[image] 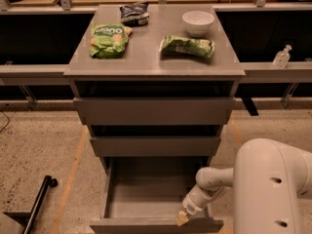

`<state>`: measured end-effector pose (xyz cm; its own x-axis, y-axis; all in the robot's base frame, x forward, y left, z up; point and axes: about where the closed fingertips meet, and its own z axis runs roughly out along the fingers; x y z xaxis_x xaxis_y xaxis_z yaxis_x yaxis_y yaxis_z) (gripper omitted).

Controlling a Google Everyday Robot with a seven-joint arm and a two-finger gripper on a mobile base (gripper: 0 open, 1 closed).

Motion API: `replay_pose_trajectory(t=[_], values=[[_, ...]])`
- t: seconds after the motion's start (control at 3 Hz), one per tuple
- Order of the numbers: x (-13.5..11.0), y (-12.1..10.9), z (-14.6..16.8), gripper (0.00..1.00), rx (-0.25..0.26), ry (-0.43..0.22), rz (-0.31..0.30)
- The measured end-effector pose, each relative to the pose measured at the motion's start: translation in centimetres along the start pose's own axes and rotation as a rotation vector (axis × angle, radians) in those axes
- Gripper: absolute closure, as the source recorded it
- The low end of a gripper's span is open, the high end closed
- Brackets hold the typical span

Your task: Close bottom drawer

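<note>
The bottom drawer (146, 191) is the lowest of three grey drawers and stands pulled far out, its shallow grey box open and bare. Its flat front panel (146, 225) runs along the lower edge of the view. My gripper (182, 219) hangs on the white arm (209, 184) that reaches in from the right. Its tan tip sits at the right end of the front panel, over the panel's top edge. The middle drawer (155, 146) and the top drawer (154, 110) above it are pushed in further.
On the cabinet top (146, 65) lie two green snack bags (109, 39) (187, 45), a dark bag (134, 11) and a white bowl (198, 22). A clear bottle (282, 56) stands on the right ledge. A black pole (39, 204) lies on the floor at left.
</note>
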<state>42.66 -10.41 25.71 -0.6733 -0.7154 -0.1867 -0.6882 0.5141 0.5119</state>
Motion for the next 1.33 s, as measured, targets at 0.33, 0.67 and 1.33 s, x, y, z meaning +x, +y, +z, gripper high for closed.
replay_pose_trajectory(t=[0.33, 0.67, 1.33], values=[[0.9, 0.5, 0.0, 1.0, -0.001, -0.021, 0.003], [2.8, 0.2, 0.6, 1.0, -0.013, -0.033, 0.032], [4.7, -4.6, 4.7, 1.0, -0.056, -0.042, 0.11]])
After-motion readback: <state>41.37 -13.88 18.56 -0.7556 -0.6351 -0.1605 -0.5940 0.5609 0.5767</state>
